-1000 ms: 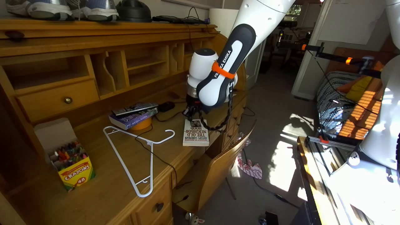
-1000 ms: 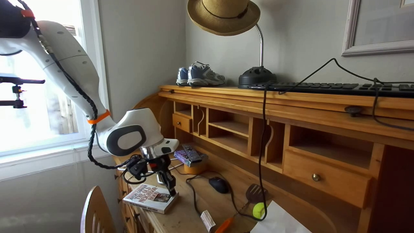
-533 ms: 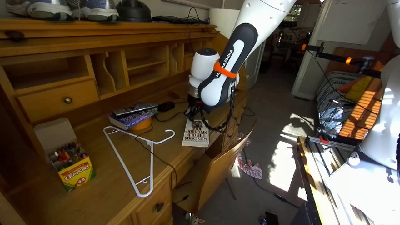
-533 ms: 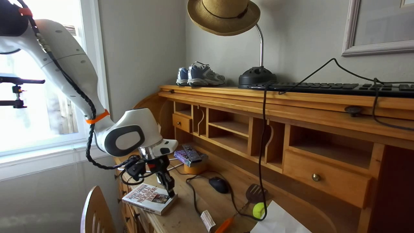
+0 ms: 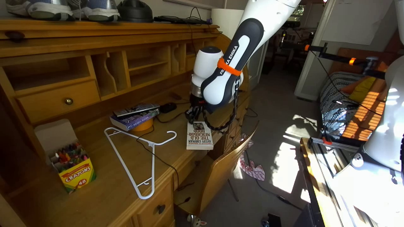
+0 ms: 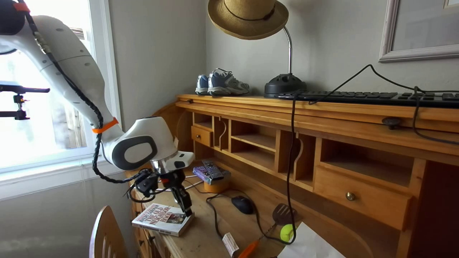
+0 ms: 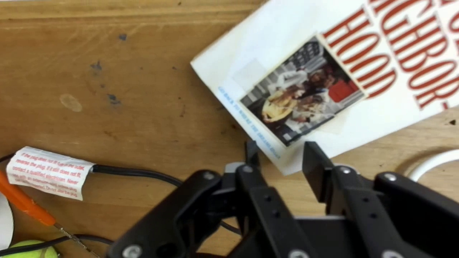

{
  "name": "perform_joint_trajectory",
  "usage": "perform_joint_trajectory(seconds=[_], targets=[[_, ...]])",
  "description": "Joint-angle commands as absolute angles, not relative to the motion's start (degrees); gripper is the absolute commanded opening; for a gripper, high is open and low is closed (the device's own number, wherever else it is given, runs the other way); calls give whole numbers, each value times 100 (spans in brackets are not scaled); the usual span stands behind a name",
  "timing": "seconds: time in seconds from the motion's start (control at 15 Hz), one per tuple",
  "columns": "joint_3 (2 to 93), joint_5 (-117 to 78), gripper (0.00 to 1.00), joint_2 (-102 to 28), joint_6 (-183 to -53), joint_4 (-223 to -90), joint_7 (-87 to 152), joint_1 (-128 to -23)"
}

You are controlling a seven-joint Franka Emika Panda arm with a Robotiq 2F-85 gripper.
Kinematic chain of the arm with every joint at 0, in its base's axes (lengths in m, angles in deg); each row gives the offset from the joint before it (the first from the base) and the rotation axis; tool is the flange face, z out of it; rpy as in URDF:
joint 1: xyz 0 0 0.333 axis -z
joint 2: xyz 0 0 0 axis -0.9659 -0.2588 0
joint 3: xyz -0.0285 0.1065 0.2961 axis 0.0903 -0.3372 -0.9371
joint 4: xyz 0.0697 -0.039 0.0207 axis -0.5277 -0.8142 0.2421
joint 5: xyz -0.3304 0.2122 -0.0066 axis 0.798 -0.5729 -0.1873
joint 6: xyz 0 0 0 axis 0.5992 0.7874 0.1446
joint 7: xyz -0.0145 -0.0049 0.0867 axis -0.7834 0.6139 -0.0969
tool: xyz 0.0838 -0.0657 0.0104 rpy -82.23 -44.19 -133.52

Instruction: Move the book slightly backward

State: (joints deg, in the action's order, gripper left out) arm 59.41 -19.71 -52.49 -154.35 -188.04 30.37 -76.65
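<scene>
The book (image 5: 199, 138) lies flat on the desk near its front edge. It has a white cover with red-brown title letters and a small picture. It also shows in an exterior view (image 6: 161, 218) and in the wrist view (image 7: 362, 71). My gripper (image 7: 279, 152) is open, with its black fingers apart on either side of one corner of the book. In both exterior views the fingertips (image 5: 191, 121) (image 6: 188, 213) are low, at the book's short picture end. The left finger is right at the book's edge; I cannot tell whether it touches.
A white hanger (image 5: 153, 164), a crayon box (image 5: 77, 171) and a purple book stack (image 5: 135, 118) are on the desk. A mouse (image 6: 242, 204), black cables, an orange-handled spatula (image 6: 283, 215) and a tennis ball (image 6: 287, 233) are nearby. A wooden chair (image 5: 221, 164) stands at the front.
The arm and gripper have shifted slightly, leftward in one exterior view. The book has slid a little the same way, toward the desk's front edge and chair.
</scene>
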Motion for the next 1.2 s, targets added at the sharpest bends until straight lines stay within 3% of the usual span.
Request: perform_joint_trajectory(seconds=[0.0, 0.27, 0.53, 1.13], targets=[[5821, -2102, 71, -4687, -15515, -19247, 2885, -7638], [5878, -2089, 100, -4270, -15409, -19466, 2670, -7690], [6137, -1928, 100, -3420, -14757, -19976, 2358, -7883], [5588, -1962, 100, -1393, -11293, -20333, 3001, -7134]])
